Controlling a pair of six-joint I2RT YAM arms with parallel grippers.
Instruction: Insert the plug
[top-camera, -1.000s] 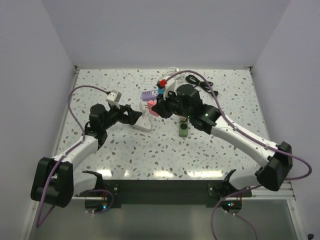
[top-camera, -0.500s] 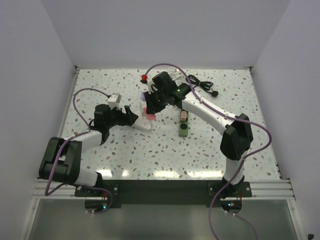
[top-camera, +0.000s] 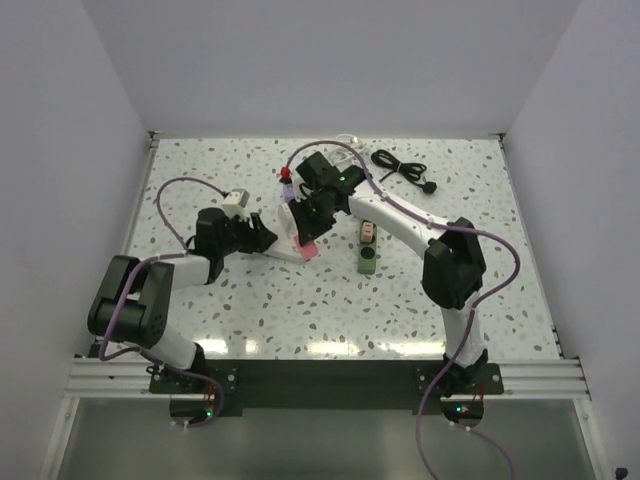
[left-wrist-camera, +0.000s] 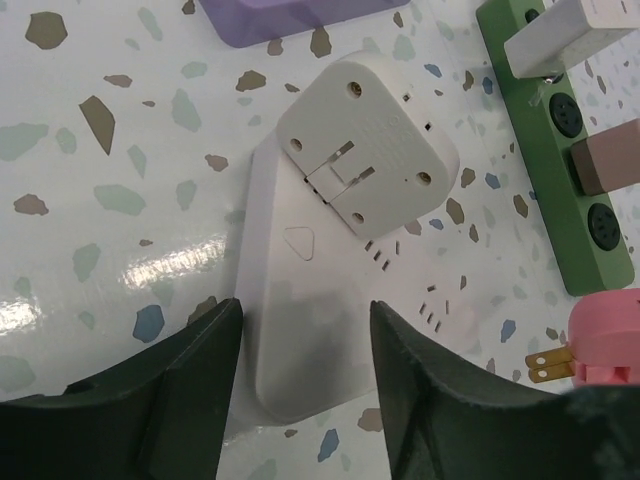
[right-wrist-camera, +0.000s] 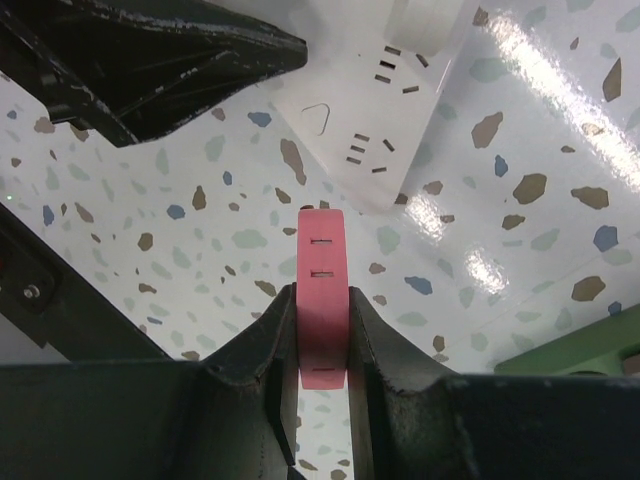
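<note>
From above, my right pincer (top-camera: 304, 234) clamps the pink plug (top-camera: 308, 250) just beside the white power strip (top-camera: 287, 242); left wrist, my left pincer (left-wrist-camera: 305, 312) straddles that smooth matte strip's rounded end, grip unclear; right wrist, the plug's a slim pink slab, two slots showing, pinched tight.

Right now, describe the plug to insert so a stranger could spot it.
On the speckled table, look between the white power strip and the green power strip. There the right pincer pinches the pink plug, the only bright pink piece, brass prongs bare.
</note>
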